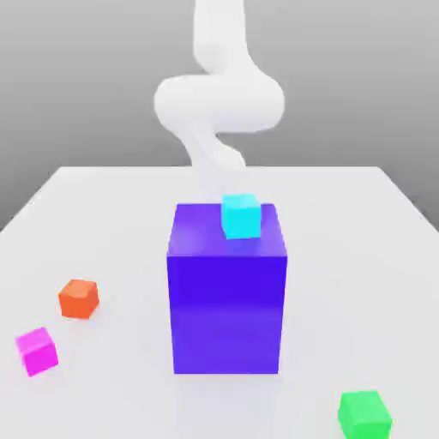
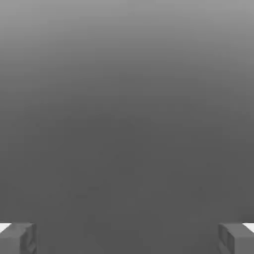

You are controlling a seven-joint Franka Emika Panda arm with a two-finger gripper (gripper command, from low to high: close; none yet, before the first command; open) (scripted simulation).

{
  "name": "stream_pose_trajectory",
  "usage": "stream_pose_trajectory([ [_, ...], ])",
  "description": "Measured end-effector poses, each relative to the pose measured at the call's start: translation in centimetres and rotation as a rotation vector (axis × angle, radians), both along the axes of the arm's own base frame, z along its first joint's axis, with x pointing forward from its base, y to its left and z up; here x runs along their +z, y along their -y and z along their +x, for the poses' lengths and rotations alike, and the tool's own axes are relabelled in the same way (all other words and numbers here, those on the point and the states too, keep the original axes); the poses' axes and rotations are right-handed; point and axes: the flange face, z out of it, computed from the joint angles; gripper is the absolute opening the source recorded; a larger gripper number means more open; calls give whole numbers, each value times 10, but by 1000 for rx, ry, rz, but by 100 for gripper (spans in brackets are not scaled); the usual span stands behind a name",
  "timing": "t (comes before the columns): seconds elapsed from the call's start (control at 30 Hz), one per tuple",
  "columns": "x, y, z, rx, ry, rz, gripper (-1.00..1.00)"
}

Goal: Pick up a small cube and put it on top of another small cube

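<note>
Showing the gripper (image 2: 127, 239) with jaws released, spread apart. In the exterior view, seeing the magenta cube (image 1: 37, 352) between eight and nine o'clock from the blue block (image 1: 226, 310), near the orange cube (image 1: 79, 299).

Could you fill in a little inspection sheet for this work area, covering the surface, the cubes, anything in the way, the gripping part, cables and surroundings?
Surface: pale tabletop, smooth.
Job's things: magenta cube, orange-red cube and green cube on the tabletop; cyan cube on the big block; none stacked on another small cube.
Clutter: big blue-violet block, standing mid-table.
Gripper: jaws wide apart, nothing between them.
Cables: nothing seen.
Surroundings: plain grey backdrop; white arm beyond the block.
</note>
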Motion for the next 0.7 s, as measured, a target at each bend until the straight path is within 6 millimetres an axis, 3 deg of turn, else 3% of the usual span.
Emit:
stream_pose_trajectory([
  [0.17,-88,59,51,-165,-145,26,0],
  [0.33,-183,124,71,-322,-281,72,0],
  [0.53,-300,197,59,-503,-437,155,0],
  [0.63,-359,236,34,-612,-510,214,0],
  [0.7,-397,252,17,-668,-558,254,0],
])
